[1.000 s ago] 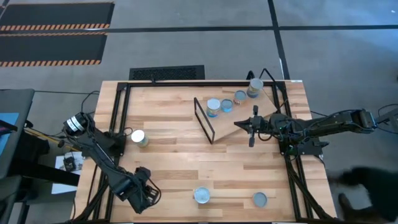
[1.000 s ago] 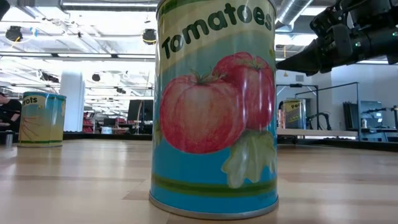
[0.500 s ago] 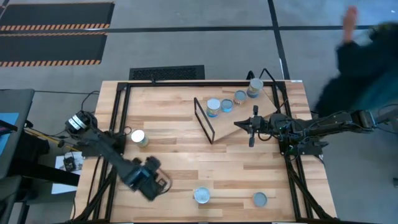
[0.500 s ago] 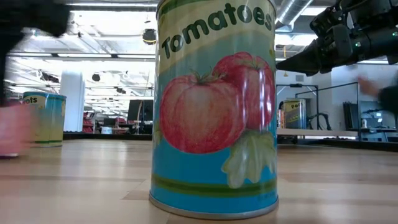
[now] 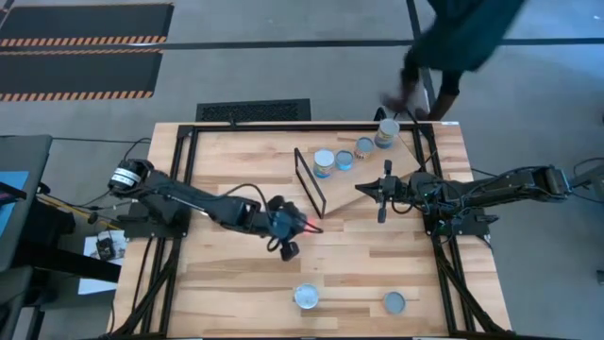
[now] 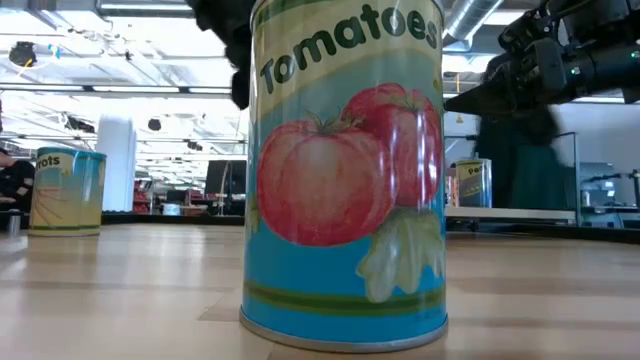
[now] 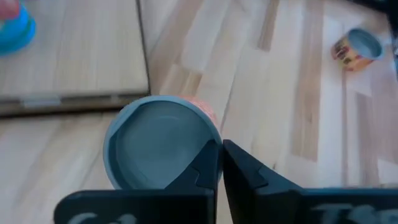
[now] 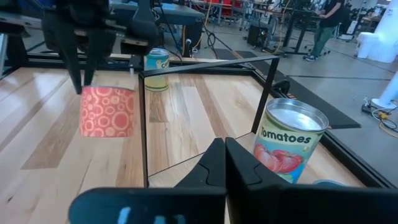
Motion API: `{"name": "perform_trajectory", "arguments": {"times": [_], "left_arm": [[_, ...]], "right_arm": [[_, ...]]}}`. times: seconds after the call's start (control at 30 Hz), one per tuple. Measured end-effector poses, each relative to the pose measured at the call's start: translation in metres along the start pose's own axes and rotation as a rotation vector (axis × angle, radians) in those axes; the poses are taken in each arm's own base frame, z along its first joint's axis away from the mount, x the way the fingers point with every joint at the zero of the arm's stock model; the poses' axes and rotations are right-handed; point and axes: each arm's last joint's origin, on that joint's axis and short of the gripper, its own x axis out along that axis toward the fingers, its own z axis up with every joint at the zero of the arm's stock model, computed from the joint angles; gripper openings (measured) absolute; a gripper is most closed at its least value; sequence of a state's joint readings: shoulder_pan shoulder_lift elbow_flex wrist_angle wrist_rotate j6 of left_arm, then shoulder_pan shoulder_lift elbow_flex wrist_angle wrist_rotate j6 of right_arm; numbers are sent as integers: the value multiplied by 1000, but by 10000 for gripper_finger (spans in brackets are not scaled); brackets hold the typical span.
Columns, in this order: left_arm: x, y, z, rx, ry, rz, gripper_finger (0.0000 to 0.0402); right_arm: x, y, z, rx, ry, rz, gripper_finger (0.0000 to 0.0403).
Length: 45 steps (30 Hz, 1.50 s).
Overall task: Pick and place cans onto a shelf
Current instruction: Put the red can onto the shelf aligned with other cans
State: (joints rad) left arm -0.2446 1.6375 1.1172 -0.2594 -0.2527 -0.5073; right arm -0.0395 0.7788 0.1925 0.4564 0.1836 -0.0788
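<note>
A: Left arm pose?

B: Stretched across the counter (image 5: 245, 161) toward the middle. The left pincer (image 7: 221, 147) is clenched on the red can (image 8: 107, 111), which hangs clear of the wood, just outside the shelf's black wire frame (image 5: 309, 181).

A: Room on the shelf (image 5: 344, 185)?

B: A row of four cans (image 5: 324, 162) runs along its far side, the tomato can (image 8: 289, 146) among them. The near strip of board behind the frame is bare.

A: Right arm?

B: It reaches in level from the right edge. The right pincer (image 8: 224, 158) is closed on nothing and hovers over the bare strip, tips pointing at the frame.

A: Elsewhere?

B: Two cans (image 5: 306, 297) stand near the counter's front edge, well apart from both arms. A person (image 5: 453, 33) is beyond the far right corner.
</note>
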Motion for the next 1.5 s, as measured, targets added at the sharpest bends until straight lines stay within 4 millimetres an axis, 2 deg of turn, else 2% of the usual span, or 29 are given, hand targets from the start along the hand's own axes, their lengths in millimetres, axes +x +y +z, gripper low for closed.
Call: {"name": "perform_trajectory", "arguments": {"times": [0.17, 0.33, 0.43, 0.6, 0.87, 1.07, 1.5], "left_arm": [[4, 4, 8, 30, -70, 24, 0], [30, -6, 7, 42, -95, -62, 0], [49, -11, 5, 86, -45, -63, 0], [71, -21, 23, 141, -38, -100, 0], [104, -22, 45, 213, 45, -56, 0], [114, -25, 50, 227, 89, -54, 12], [113, -27, 47, 246, 114, -59, 56]], "right_arm": [[0, 0, 0, 2, -1, -1, 8], [0, 0, 0, 2, -3, -1, 8], [0, 0, 1, 3, -8, -2, 8], [0, 0, 0, 1, 2, 2, 8], [0, 0, 0, -1, 4, 2, 8], [0, 0, 0, 0, 0, 2, 8], [0, 0, 0, 0, -3, 1, 8]]}}
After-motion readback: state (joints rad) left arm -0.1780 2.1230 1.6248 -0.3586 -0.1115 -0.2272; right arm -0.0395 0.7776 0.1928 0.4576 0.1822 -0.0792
